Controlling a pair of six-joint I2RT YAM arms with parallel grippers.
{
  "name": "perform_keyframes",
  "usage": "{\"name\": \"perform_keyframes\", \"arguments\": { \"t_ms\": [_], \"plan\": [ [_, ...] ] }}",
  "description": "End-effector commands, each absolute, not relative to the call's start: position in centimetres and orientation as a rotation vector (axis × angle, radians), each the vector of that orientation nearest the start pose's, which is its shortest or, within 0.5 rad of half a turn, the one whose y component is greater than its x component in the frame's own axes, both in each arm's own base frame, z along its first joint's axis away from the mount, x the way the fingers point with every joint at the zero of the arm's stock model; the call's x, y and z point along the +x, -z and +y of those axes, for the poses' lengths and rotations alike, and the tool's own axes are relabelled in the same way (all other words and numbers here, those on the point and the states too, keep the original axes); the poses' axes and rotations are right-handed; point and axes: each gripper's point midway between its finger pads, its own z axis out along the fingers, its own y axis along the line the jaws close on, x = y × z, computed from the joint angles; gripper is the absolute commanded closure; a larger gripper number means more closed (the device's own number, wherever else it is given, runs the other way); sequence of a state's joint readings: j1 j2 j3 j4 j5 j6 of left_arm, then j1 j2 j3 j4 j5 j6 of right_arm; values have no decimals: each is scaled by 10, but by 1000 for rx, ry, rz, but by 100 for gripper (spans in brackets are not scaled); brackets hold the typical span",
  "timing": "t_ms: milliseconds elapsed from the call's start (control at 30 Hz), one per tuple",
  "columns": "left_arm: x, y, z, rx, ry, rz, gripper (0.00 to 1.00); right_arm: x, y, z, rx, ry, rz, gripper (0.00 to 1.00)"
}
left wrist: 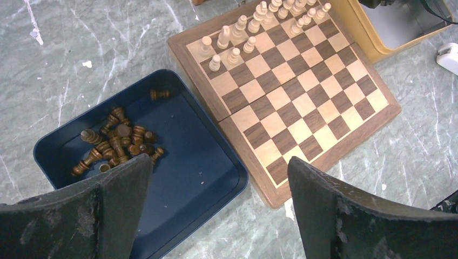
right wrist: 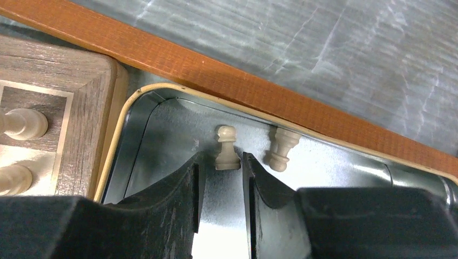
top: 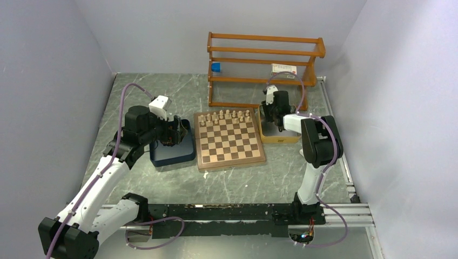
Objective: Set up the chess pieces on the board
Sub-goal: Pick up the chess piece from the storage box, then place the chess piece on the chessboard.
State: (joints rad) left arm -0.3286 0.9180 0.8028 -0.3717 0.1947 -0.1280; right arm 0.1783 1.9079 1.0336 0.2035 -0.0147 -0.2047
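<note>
Scuffed black fingers (right wrist: 162, 208) of the right hand (right wrist: 220, 163), narrowly parted, flank a turned cream pawn (right wrist: 226, 151); left hand (left wrist: 220, 161) gapes.

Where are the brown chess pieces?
In the left wrist view, the brown pieces lie heaped in the blue tray, toward its left side, just left of the board.

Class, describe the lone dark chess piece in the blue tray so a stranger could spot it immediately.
Start at the chessboard; a dark blue tray sits beside it. Inside, the dark pieces lie heaped in one end. The lone dark piece lies on its side apart from that heap, near the tray's wall.
</note>
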Motion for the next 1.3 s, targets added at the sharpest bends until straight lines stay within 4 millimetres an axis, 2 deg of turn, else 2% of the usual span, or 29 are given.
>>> {"name": "perform_keyframes", "arguments": {
  "t_ms": [0,400,567,700,800,1000,1167,1267],
  "plan": [
    [276,-208,-139,341,489,2036,0,481,-24,76,-453,13,2211,67],
    [277,-207,-139,339,492,2040,0,479,-30,73,-404,29,2208,81],
    [278,-212,-142,336,514,2022,0,474,-54,65,-340,75,2204,83],
    [281,-210,-149,321,561,2022,0,467,-88,68,-288,40,2143,84],
    [283,-215,-157,332,603,2031,0,459,-114,80,-289,-29,2088,83],
    [293,-246,-181,318,759,1986,0,438,-159,118,-341,-242,1944,83],
    [301,-265,-208,363,924,1977,0,410,-204,168,-458,-461,1751,83],
    [306,-275,-222,385,1013,1942,0,389,-225,198,-554,-519,1655,83]
  ]
}}
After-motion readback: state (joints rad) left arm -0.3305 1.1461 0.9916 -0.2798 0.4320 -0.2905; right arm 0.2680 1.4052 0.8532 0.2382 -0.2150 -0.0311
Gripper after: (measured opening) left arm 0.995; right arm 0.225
